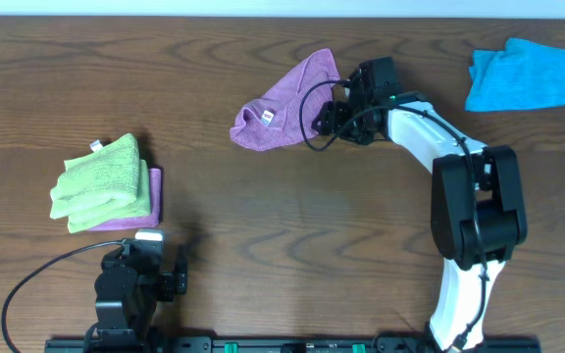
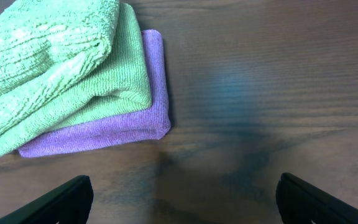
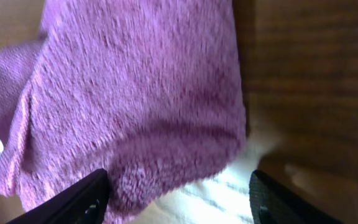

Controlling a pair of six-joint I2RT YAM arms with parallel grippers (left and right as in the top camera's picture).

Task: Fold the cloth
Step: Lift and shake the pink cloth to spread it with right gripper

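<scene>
One label in view is the small white tag (image 1: 266, 118) on the cloth (image 1: 287, 98), which lies crumpled in the upper middle of the overhead frame. It may carry a reddish mark, too small to read. Your right gripper (image 3: 179, 196) has its fingers spread wide, and the cloth's edge hangs between them, beside the finger at lower left. Only the overhead view shows you the blue cloth (image 1: 525, 75) at upper right. Your left gripper (image 2: 185, 193) also stands wide over the table (image 2: 260, 93), below a green cloth (image 2: 55, 68) stacked on a folded purple cloth (image 2: 104, 130).
</scene>
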